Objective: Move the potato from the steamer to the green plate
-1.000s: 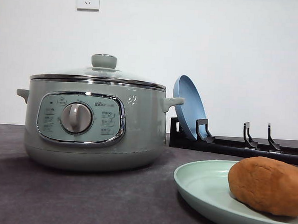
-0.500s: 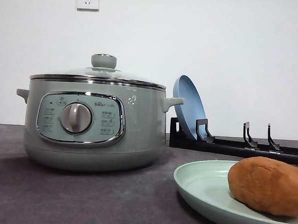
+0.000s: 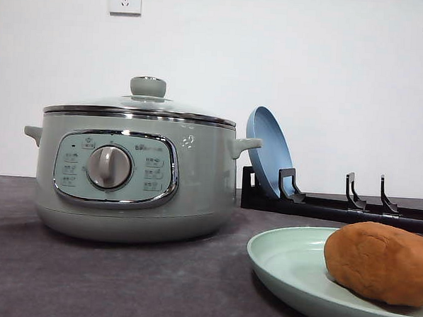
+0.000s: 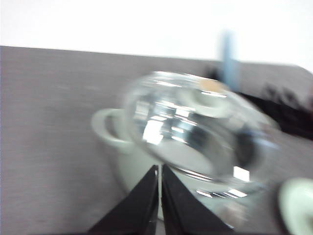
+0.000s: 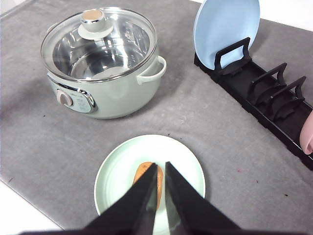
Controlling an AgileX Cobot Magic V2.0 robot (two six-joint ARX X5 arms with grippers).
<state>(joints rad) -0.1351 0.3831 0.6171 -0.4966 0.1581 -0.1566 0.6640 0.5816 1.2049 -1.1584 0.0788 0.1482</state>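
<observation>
Potato [image 3: 380,263] lies on its side on the green plate [image 3: 291,266], its long axis running across my front view, well apart from the lidded steamer [image 3: 133,172], whose small panel lettering I cannot read. My right tool [image 5: 161,171] hangs above the potato, fingers nearly together, holding nothing. My left tool [image 4: 160,171] is pressed together, empty, short of the steamer.

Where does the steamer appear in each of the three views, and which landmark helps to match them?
Front view: the steamer stands left of centre on the grey table, lid on.
Left wrist view: it is blurred, near the middle, beyond the left gripper, glass lid towards the camera.
Right wrist view: it is seen from above, far from the right gripper.
Shared landmark: the blue plate upright in the black rack beside the steamer.
</observation>
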